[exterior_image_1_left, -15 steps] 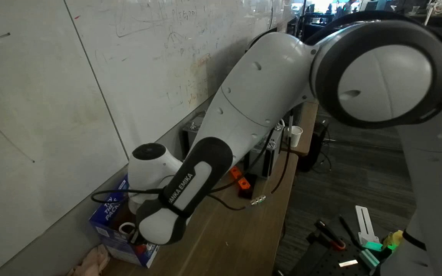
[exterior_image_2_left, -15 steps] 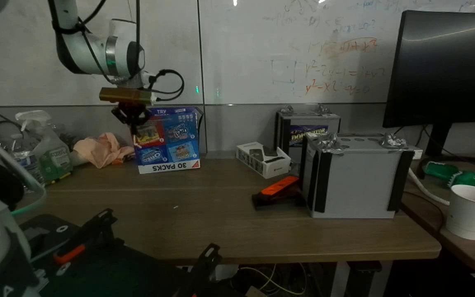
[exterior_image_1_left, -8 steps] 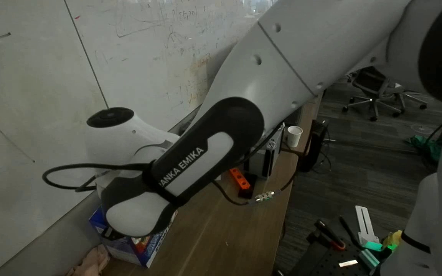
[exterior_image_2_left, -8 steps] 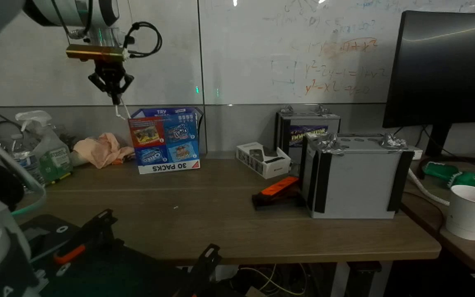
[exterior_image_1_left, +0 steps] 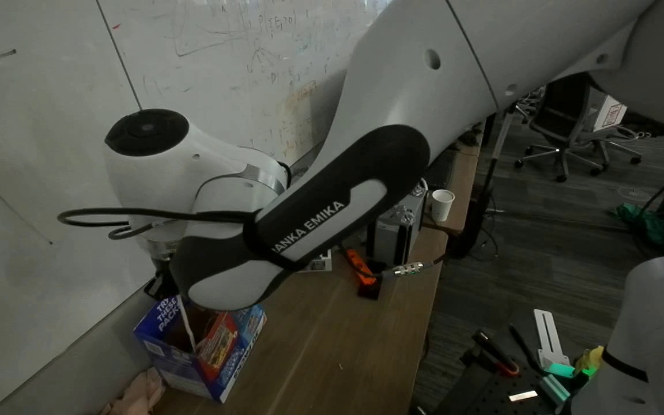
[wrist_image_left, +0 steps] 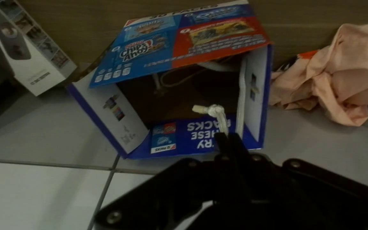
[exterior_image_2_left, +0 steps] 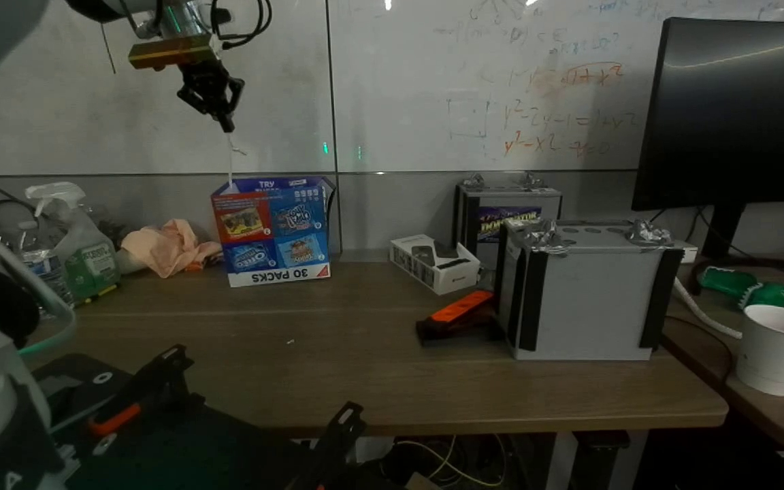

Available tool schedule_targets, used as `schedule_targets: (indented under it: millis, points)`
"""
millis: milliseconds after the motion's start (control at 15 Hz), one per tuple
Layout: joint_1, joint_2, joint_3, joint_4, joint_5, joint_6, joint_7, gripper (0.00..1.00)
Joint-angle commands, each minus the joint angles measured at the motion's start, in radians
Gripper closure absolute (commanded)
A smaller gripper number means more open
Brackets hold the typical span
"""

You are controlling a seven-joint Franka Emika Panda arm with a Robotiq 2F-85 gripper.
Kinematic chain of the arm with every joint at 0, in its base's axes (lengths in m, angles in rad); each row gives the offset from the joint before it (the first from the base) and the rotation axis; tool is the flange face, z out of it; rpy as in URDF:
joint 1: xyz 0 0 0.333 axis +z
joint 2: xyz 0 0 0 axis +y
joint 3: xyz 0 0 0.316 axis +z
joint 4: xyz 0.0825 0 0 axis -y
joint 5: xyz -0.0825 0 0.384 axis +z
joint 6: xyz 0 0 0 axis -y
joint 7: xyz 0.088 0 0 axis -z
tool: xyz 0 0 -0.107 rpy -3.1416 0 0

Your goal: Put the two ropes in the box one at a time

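Note:
The blue box (exterior_image_1_left: 179,372) stands on the table by the whiteboard, open at the top; it also shows in an exterior view (exterior_image_2_left: 273,231) and the wrist view (wrist_image_left: 152,48). My gripper (exterior_image_2_left: 227,126) is above the box's left part there. Its fingertips (wrist_image_left: 228,135) are shut on a white rope (wrist_image_left: 223,123). A short knotted end sticks out of the fingers, and a long strand hangs into the box; it also shows in both exterior views (exterior_image_1_left: 187,325) (exterior_image_2_left: 230,163). More white cord (wrist_image_left: 177,83) lies inside the box; I cannot tell whether it is the other rope.
A crumpled peach cloth (exterior_image_2_left: 167,248), a spray bottle (exterior_image_2_left: 79,238) and a water bottle (exterior_image_2_left: 38,255) stand left of the box. A white device box (exterior_image_2_left: 436,262), an orange tool (exterior_image_2_left: 460,307) and grey cases (exterior_image_2_left: 593,299) are to the right. The whiteboard (exterior_image_2_left: 399,88) rises behind.
My gripper has risen from beside the box's top to well above it, first leftward, then back right over the opening, as seen facing the board. The held rope now hangs straight into the box.

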Motion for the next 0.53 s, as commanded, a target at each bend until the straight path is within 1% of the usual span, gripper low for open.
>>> schedule_targets:
  millis: [0,133,267,400,467]
  points:
    - [0.022,0.101,-0.069,0.085,-0.159,0.061,0.135,0.99]
    - [0.026,0.166,-0.094,0.121,-0.201,0.092,0.169,0.99]
    - [0.03,0.228,-0.109,0.152,-0.199,0.121,0.168,0.99]
    - [0.031,0.274,-0.115,0.179,-0.16,0.14,0.14,0.99]
    - [0.04,0.301,-0.128,0.191,-0.162,0.151,0.144,0.99]
